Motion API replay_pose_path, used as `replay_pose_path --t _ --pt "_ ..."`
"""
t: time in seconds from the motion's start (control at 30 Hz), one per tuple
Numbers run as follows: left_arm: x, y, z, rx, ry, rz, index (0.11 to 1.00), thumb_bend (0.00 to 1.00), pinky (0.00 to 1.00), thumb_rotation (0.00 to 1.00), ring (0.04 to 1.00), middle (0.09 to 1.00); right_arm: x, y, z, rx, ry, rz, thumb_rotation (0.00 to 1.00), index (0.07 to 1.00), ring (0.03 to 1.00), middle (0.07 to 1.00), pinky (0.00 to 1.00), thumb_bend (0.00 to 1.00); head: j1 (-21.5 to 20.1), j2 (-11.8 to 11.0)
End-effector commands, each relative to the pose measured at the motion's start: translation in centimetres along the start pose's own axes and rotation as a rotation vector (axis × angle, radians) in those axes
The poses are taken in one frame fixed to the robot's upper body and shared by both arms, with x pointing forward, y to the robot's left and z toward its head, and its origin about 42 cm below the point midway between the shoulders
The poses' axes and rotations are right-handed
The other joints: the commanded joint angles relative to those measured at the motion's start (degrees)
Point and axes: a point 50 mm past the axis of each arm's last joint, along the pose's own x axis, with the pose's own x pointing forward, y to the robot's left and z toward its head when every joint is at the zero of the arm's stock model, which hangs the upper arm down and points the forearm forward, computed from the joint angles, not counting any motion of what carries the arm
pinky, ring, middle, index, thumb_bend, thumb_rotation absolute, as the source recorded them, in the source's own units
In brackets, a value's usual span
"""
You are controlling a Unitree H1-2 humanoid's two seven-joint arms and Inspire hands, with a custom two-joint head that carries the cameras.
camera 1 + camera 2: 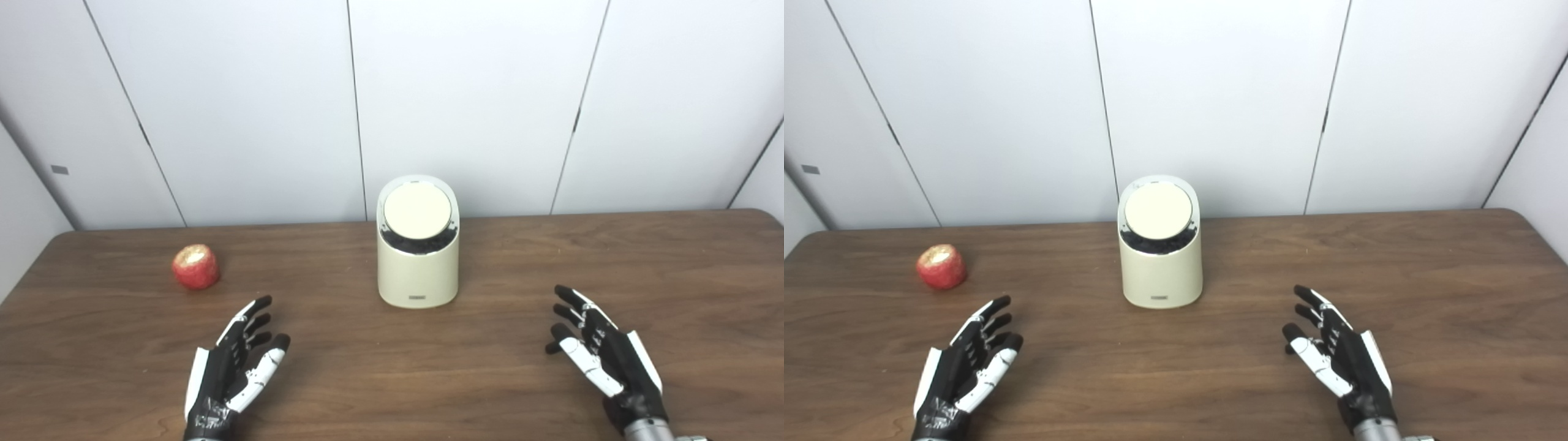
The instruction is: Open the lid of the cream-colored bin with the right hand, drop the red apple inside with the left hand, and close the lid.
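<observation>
Resting low over the table (392, 380), the left hand (236, 364) and right hand (597, 352) spread their fingers, holding nothing. Apple (195, 267) sits left of the lidded bin (418, 260).

- left robot hand (229, 367): black fingers, white shells along thumb and outer edge
- right robot hand (603, 355): same black/white scheme, grey metal wrist cuff below it

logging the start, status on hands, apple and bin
Left hand and right hand open, low over table. Red apple far left, untouched. Cream bin centre, lid shut. Nothing in the way.
</observation>
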Motion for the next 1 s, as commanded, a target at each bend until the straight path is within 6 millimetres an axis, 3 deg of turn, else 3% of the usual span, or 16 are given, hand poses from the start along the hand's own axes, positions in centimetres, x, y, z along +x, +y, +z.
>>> replay_pose_path --t 0.0,0.43,0.97 --pt "-1.6 0.0 -1.3 -0.031 0.041 -0.025 0.998 0.54 0.93 0.63 0.985 0.995 0.3 -0.1 1.4 0.005 -0.048 0.014 0.74 0.950 0.943 0.961 0.87 0.49 -0.06 0.06" --pt "-1.8 0.4 -1.4 -0.068 0.020 0.012 1.000 0.60 0.98 0.75 0.993 1.000 -0.2 0.2 1.5 0.039 -0.057 0.009 0.80 0.958 0.940 0.955 0.89 0.51 -0.51 0.82" --pt "-3.4 -0.5 -0.2 -0.217 -0.013 0.086 0.964 0.57 0.93 0.71 0.945 0.955 -1.4 -0.6 3.5 0.069 -0.111 -0.001 0.83 0.945 0.930 0.944 0.88 0.55 -0.12 0.63"
